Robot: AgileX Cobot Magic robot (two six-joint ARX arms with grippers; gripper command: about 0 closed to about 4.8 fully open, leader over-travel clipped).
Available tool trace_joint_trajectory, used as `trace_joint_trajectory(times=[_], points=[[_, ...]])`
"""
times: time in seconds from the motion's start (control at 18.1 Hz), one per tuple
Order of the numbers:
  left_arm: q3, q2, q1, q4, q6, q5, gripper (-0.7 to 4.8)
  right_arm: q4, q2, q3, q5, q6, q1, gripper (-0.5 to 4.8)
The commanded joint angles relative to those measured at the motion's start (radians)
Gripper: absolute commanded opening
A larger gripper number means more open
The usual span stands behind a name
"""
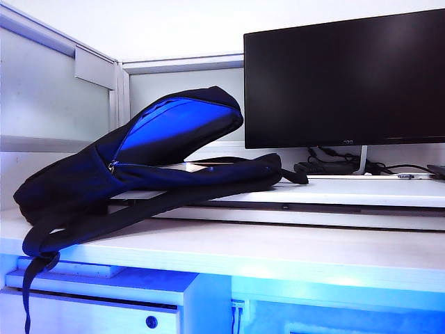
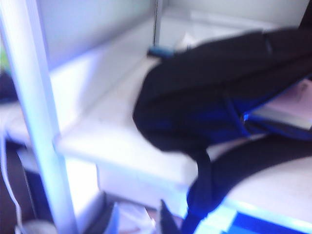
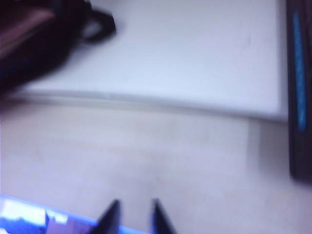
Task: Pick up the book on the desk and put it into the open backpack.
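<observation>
In the exterior view, the backpack (image 1: 139,163) lies open on the desk (image 1: 292,254) at frame left, the book (image 1: 189,167) inside its mouth, no claw visible. The blurred left wrist view shows the book (image 2: 291,105) in the backpack (image 2: 209,92), well apart from the left gripper (image 2: 139,217), whose opening I cannot tell. The right wrist view shows the right gripper (image 3: 134,214) narrowly parted and empty over bare desk (image 3: 146,146), far from the backpack (image 3: 34,39).

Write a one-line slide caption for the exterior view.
Open backpack lying on the white desk beside a dark monitor, the book showing inside its opening; no arms in view.

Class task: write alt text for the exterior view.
A dark backpack with its blue-lined flap raised lies on the white desk, a pale book showing inside. A black monitor stands behind; neither hand is visible.
</observation>
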Motion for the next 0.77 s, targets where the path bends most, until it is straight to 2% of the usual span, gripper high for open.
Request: trace_joint_trajectory(times=[0.06, 0.33, 0.39, 0.44, 0.61, 0.77], points=[[-0.03, 0.0, 0.001, 0.056, -0.035, -0.003, 0.61, 0.068, -0.004, -0.042, 0.002, 0.003, 0.001, 0.15], [-0.06, 0.0, 0.0, 0.063, -0.027, 0.002, 0.46, 0.147, -0.125, -0.116, 0.0, 0.003, 0.001, -0.05], [-0.065, 0.0, 0.0, 0.073, -0.023, 0.009, 0.05, 0.139, -0.2, -0.134, -0.004, 0.003, 0.001, -0.05], [-0.065, 0.0, 0.0, 0.084, -0.013, 0.01, -0.04, 0.129, -0.242, -0.142, -0.003, 0.003, 0.001, -0.05], [-0.077, 0.0, 0.0, 0.153, 0.019, 0.051, -0.04, 0.015, -0.417, -0.175, 0.006, 0.002, 0.0, -0.05], [-0.161, 0.0, 0.0, 0.16, 0.023, 0.091, -0.04, -0.064, -0.419, -0.197, 0.003, -0.001, 0.001, -0.05]])
